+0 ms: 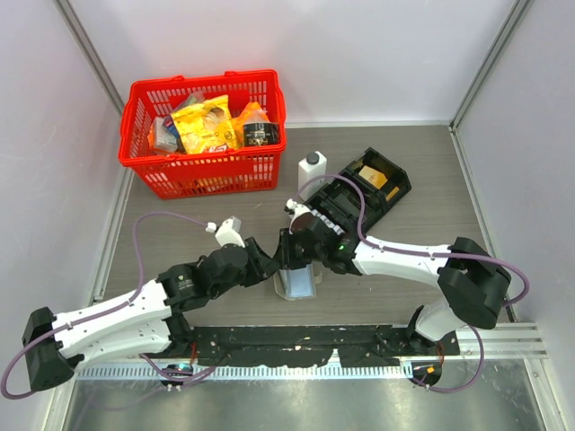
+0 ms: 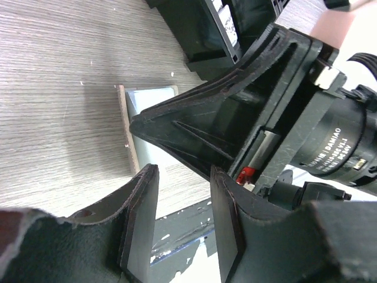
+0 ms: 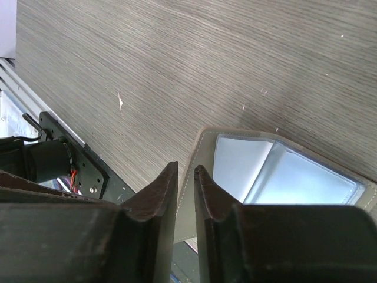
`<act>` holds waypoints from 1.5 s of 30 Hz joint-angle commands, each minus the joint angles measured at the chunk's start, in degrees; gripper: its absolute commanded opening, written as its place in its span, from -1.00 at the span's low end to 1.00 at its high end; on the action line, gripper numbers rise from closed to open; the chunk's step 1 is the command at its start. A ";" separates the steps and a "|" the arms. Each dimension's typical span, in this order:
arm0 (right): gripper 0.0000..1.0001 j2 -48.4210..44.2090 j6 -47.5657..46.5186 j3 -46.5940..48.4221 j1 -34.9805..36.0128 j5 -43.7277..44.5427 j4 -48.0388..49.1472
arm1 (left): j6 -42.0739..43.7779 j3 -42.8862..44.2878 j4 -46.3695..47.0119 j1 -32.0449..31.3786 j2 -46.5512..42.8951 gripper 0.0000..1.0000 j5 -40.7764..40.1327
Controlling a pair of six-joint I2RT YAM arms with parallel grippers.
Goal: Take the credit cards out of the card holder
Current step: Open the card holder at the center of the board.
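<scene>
Right pincer (image 3: 185, 171), nearly closed, pinching card holder (image 3: 253, 168) edge, left pincer (image 2: 184, 172) half-open

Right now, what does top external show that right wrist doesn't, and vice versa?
Only top external: the red plastic mesh basket full of snack packets, the white bottle and the black compartmented tray at the back of the table.

Only right wrist: how the right gripper stands, with its dark fingers nearly together at the holder's stitched tan edge. A grip can't be confirmed.

Both: the open grey-tan bifold card holder, pale blue inside, above the grey wood-grain table.
</scene>
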 commanded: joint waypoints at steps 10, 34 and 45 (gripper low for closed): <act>-0.62 6.08 2.30 -2.47 -0.24 -4.40 10.78 | 1.93 2.87 4.25 -0.14 3.38 -0.16 2.99; -0.24 -2.94 -8.42 10.01 -2.08 6.03 -8.80 | 3.68 4.71 5.74 -0.13 3.12 -0.19 6.15; -0.24 -16.49 -6.58 -1.76 -7.62 12.99 -17.69 | 9.30 16.13 4.51 -0.13 18.14 -0.18 11.06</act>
